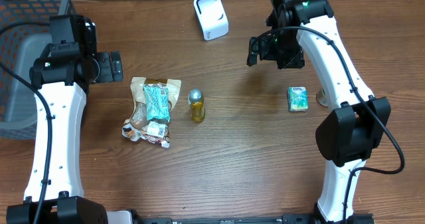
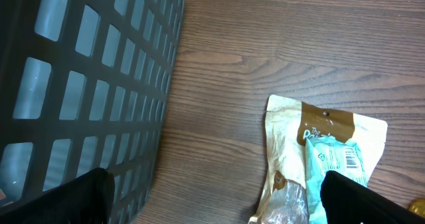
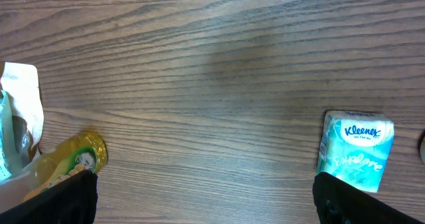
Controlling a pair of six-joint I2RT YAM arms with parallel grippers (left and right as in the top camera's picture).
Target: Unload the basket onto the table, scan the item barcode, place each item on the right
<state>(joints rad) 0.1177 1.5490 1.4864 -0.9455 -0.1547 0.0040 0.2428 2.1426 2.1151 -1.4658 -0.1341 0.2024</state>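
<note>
A white barcode scanner (image 1: 210, 15) stands at the back of the table. The items lie in a row: a tan snack bag (image 1: 151, 111) with a teal packet (image 1: 157, 101) on top, a yellow bottle (image 1: 196, 105) and a teal Kleenex pack (image 1: 297, 98). My left gripper (image 1: 114, 67) hovers open to the left of the bag, holding nothing. In the left wrist view the teal packet (image 2: 335, 159) shows a barcode, close to the right finger (image 2: 358, 201). My right gripper (image 1: 255, 51) hangs open above bare wood between the bottle (image 3: 70, 159) and the Kleenex pack (image 3: 355, 147).
A dark mesh basket (image 1: 20, 71) sits at the table's left edge, close beside my left gripper (image 2: 216, 207) and filling the left of its view (image 2: 86, 84). A small round can stands just right of the Kleenex pack.
</note>
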